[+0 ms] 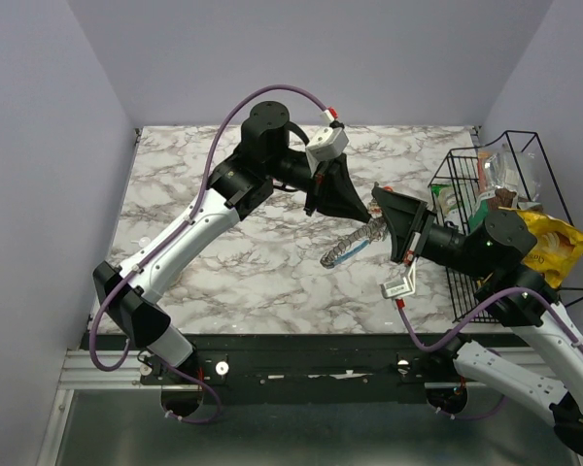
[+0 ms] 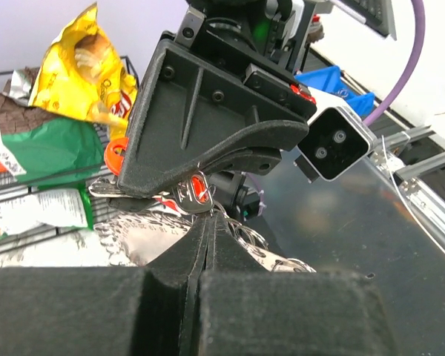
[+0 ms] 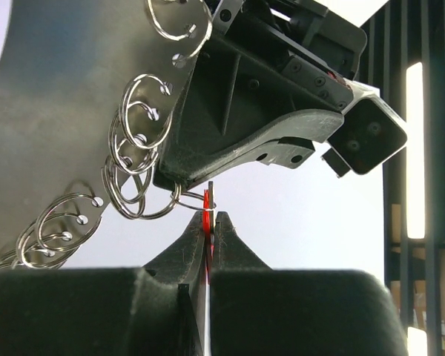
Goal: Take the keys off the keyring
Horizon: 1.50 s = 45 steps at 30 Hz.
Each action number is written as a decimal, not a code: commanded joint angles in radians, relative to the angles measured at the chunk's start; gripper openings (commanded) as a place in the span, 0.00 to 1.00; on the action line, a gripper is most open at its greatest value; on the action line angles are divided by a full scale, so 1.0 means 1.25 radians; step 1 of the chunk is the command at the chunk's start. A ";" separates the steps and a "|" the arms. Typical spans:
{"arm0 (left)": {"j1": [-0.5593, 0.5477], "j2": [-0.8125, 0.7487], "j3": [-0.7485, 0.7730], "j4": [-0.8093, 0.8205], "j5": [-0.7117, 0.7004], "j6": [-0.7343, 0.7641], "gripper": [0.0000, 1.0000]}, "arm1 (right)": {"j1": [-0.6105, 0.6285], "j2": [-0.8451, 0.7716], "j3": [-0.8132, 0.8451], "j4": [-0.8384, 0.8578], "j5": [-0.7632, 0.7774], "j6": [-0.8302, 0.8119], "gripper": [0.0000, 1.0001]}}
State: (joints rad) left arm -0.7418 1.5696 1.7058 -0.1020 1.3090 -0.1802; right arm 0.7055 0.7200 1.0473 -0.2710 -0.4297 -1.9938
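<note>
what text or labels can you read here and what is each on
No text reads clearly.
Yellow snack bag: red logo, half hidden, unreadable.
Green packet: white label print too small.
White packet: print blurred.

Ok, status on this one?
Left claw shut. Right claw shut on red key. Keyring trailing from the claws. Nothing in the way.

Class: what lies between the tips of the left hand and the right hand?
A red key and a small silver ring; the right hand is shut on the key. The right wrist view shows it best.
</note>
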 commanded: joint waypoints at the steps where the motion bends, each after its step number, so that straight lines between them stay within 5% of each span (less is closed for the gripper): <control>1: 0.009 -0.032 0.016 -0.113 0.004 0.093 0.00 | 0.000 -0.002 0.014 0.021 0.041 -0.128 0.01; 14: 0.029 -0.054 0.026 -0.020 0.083 0.009 0.00 | 0.000 -0.037 -0.036 -0.037 0.098 -0.152 0.01; 22: 0.028 -0.057 -0.012 0.123 0.104 -0.146 0.00 | 0.000 -0.042 -0.075 -0.038 0.095 -0.206 0.01; 25: 0.026 -0.059 -0.086 0.367 0.099 -0.329 0.00 | 0.000 -0.046 -0.101 -0.040 0.076 -0.269 0.01; 26: 0.028 -0.056 -0.125 0.750 0.090 -0.644 0.00 | 0.000 -0.045 -0.106 -0.036 0.071 -0.297 0.01; 28: 0.031 -0.031 -0.182 1.033 0.078 -0.819 0.00 | 0.000 -0.041 -0.122 -0.002 0.055 -0.316 0.01; 31: 0.026 -0.046 -0.174 0.794 0.068 -0.646 0.00 | 0.000 -0.035 -0.138 0.033 0.050 -0.365 0.01; 45: 0.030 -0.040 -0.221 0.739 0.012 -0.625 0.00 | 0.023 0.044 -0.197 0.261 0.059 -0.528 0.01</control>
State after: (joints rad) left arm -0.6937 1.5543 1.4437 0.8177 1.3735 -0.9730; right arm 0.7223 0.7307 0.8425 0.0002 -0.3939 -1.9991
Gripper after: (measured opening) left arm 0.006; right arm 0.076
